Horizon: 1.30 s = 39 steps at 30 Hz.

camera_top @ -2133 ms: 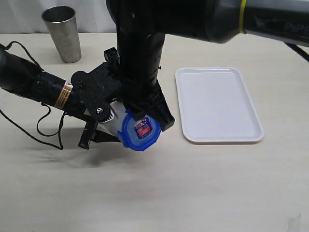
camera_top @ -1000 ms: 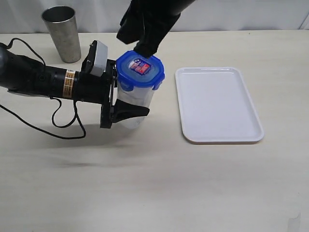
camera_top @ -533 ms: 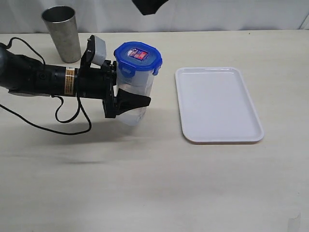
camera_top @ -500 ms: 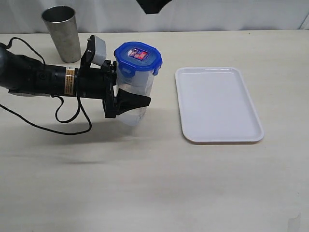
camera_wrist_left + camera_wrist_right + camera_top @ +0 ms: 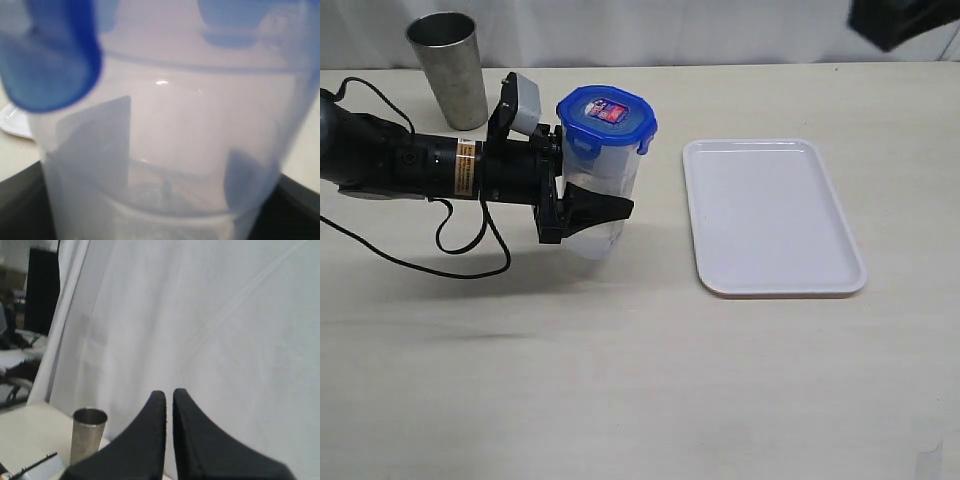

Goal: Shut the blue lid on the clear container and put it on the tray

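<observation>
The clear container [image 5: 598,200] stands roughly upright left of the tray [image 5: 775,215], with the blue lid [image 5: 606,112] seated on its top. My left gripper [image 5: 605,197] comes in from the left and is shut on the container's lower body. I cannot tell whether the base touches the table. The left wrist view is filled by the container [image 5: 170,115] and a blue lid flap [image 5: 50,60], with the fingers [image 5: 95,145] showing dark through the plastic. My right gripper [image 5: 169,395] is shut and empty, raised high. Only a dark piece of the right arm [image 5: 900,20] shows at the exterior view's top right.
A grey steel cup [image 5: 450,70] stands at the back left of the table, behind the left arm, and also appears left of the fingers in the right wrist view. A black cable [image 5: 440,240] loops on the table beside the left arm. Nothing lies on the white tray.
My right gripper has let go of the lid, shut, and lifted away up and to the right. The lid stays on the container. The left gripper has risen a little and turned the container upright.
</observation>
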Each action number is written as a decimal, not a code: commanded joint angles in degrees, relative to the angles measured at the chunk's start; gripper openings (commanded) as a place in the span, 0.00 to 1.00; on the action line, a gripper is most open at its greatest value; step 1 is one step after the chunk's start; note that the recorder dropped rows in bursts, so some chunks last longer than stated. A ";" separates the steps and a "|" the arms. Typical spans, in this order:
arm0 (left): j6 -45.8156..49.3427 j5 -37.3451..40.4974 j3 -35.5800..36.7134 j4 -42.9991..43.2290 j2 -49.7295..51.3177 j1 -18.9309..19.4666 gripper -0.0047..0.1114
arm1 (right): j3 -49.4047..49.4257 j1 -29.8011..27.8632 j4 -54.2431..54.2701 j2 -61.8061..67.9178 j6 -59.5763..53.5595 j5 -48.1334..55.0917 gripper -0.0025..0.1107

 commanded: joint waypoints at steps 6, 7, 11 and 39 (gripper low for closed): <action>-0.48 -1.90 -0.34 -1.73 -0.93 0.05 0.04 | 4.65 0.06 4.60 -16.88 3.26 6.88 0.07; -0.48 -1.90 -0.34 -1.63 -0.93 0.05 0.04 | 4.65 0.06 6.06 -17.87 3.26 6.91 0.07; -0.48 -1.10 -0.34 -1.63 -0.93 0.05 0.04 | 4.65 0.06 11.12 -21.70 3.26 6.91 0.07; -0.63 -0.96 -0.34 -0.27 -0.93 0.05 0.04 | 15.49 -19.33 -32.76 -37.49 3.26 6.60 0.07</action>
